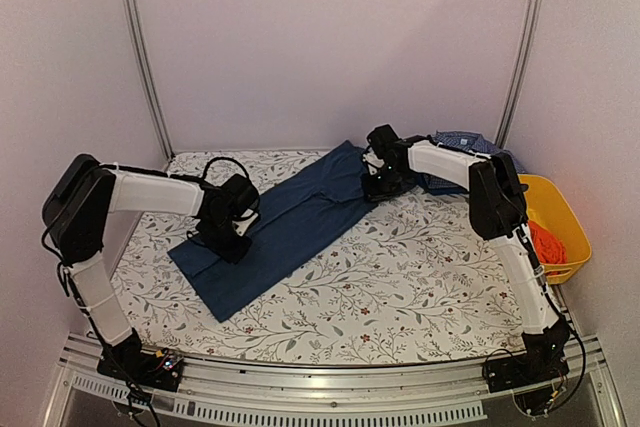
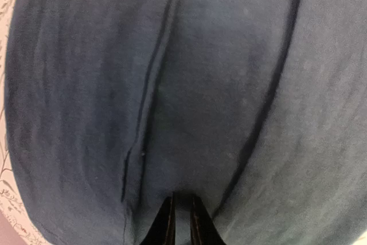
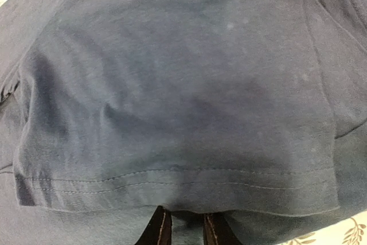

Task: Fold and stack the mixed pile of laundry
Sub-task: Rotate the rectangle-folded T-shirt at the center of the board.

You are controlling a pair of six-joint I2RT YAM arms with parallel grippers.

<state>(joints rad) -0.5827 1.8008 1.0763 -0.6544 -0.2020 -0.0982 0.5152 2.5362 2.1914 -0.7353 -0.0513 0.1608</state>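
Observation:
The dark navy shirt lies flat and diagonal across the floral cloth. My left gripper (image 1: 228, 237) sits on the shirt's lower left part. In the left wrist view its fingers (image 2: 182, 196) stand close together, pinching a ridge of navy cloth beside a seam (image 2: 152, 84). My right gripper (image 1: 378, 185) is at the shirt's far right end. There its fingertips (image 3: 188, 210) disappear under a stitched hem (image 3: 172, 185), with cloth between them. The blue check shirt (image 1: 462, 142) lies bunched behind the right arm. A red-orange cloth (image 1: 546, 243) lies in the basket.
The yellow plastic basket (image 1: 560, 209) stands at the table's right edge, beside the right arm. A floral tablecloth (image 1: 400, 267) covers the table. Metal frame posts (image 1: 145, 57) and pale walls close in the back and sides.

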